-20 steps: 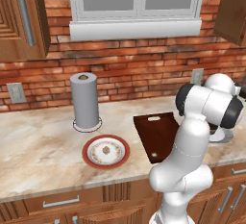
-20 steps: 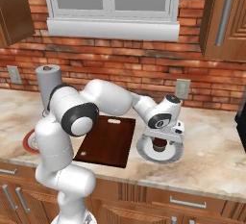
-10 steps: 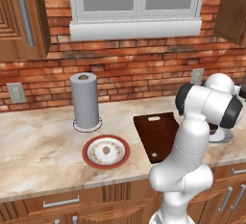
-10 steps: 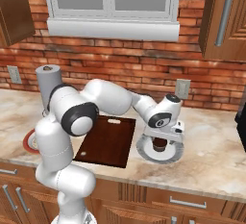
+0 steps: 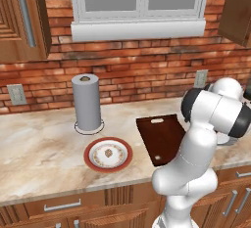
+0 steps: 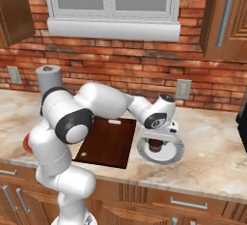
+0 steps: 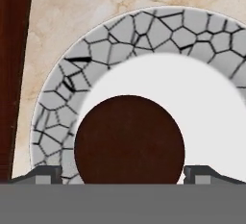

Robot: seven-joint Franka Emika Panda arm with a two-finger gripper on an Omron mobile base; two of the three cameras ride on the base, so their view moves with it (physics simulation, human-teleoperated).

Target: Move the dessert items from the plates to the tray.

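The dark brown cupcake-like dessert item sits on the pale grey-white plate, whose rim has a cracked pattern. My gripper hangs open straight above it, with one fingertip on each side of the cupcake, the right one touching it. The pale tan dessert item lies in the centre of the red-rimmed plate. The dark reddish-brown tray lies between the two plates with no dessert item on it.
A tall grey cylinder stands on its round base behind the red-rimmed plate. A brick wall with outlets backs the marble counter. A black appliance stands at the far right.
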